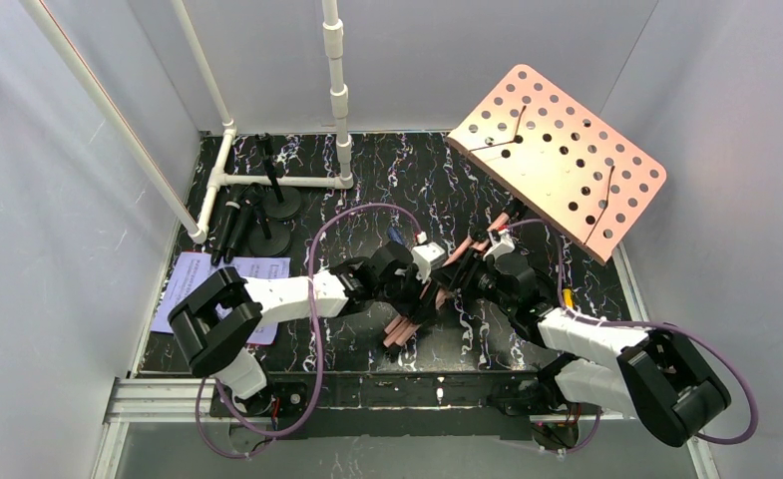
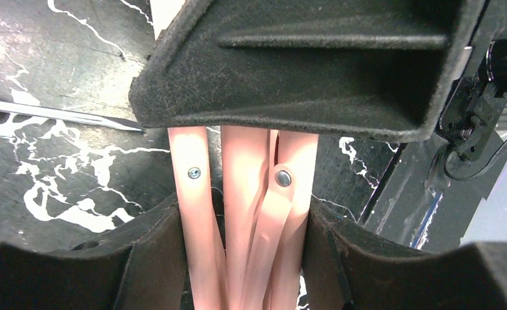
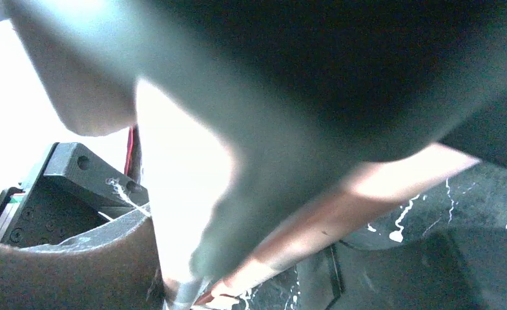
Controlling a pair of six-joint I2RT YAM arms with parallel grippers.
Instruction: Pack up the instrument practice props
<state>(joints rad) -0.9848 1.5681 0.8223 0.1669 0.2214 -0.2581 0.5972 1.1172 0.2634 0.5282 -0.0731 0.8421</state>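
Observation:
The pink hole-punched rack (image 1: 557, 160) stands tilted at the back right, its folded tripod legs (image 1: 422, 304) reaching down to the table's middle. My left gripper (image 1: 419, 299) is shut on the bundled pink legs (image 2: 241, 194), which pass between its pads (image 2: 141, 258). My right gripper (image 1: 475, 271) grips the rack's stem just above; its wrist view is blurred and shows a pink tube (image 3: 341, 206) crossing between the fingers (image 3: 76, 271). Two black microphones (image 1: 267, 205) on round bases stand at the back left. A music sheet (image 1: 217, 284) lies at the left, partly under my left arm.
A white pipe frame (image 1: 267, 180) stands along the back left and rises up the walls. A thin metal rod with a red end (image 2: 57, 113) lies on the black marbled mat (image 1: 387, 170). Grey walls close in on all sides.

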